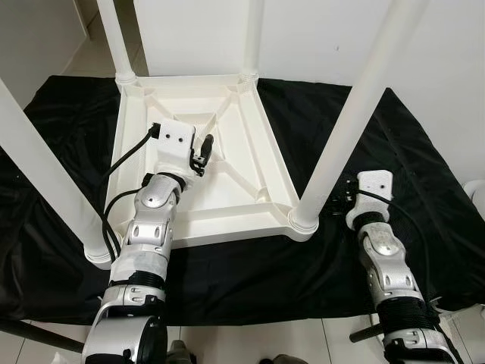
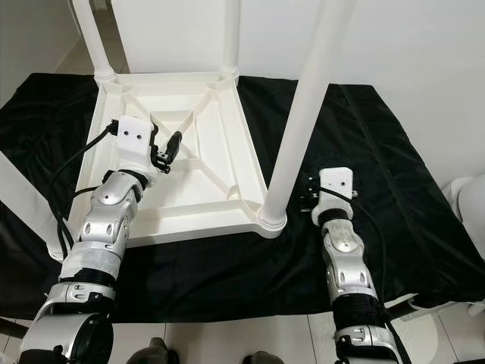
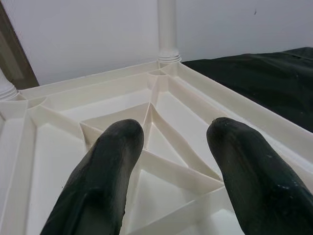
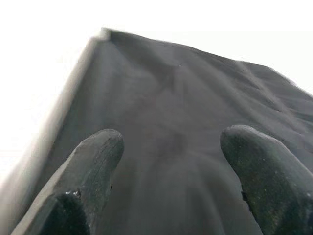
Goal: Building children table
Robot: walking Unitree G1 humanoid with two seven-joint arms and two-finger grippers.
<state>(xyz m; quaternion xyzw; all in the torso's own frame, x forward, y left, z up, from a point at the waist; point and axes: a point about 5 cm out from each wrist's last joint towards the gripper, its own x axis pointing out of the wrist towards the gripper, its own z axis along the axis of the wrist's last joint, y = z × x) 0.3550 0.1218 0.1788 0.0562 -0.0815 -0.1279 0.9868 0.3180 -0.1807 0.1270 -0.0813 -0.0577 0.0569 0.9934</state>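
A white plastic children's table (image 1: pixel 227 189) lies upside down on a black cloth (image 1: pixel 409 159), its ribbed underside facing up. Its legs stand upright in the corner sockets: the near right leg (image 1: pixel 348 114), the near left leg (image 1: pixel 45 174) and two far legs (image 1: pixel 114 38). My left gripper (image 1: pixel 203 152) hovers over the ribbed underside, open, with nothing between its fingers (image 3: pixel 117 147). My right gripper (image 1: pixel 345 199) hangs low over the cloth just right of the near right leg's base, open and empty, with bare cloth (image 4: pixel 171 122) ahead of it.
A white wall (image 1: pixel 318 38) stands close behind the table. The cloth ends at pale floor tiles (image 1: pixel 250 341) near my feet. A dark rod (image 1: pixel 30 334) lies at the near left. A white rounded object (image 2: pixel 466 193) sits at the right edge.
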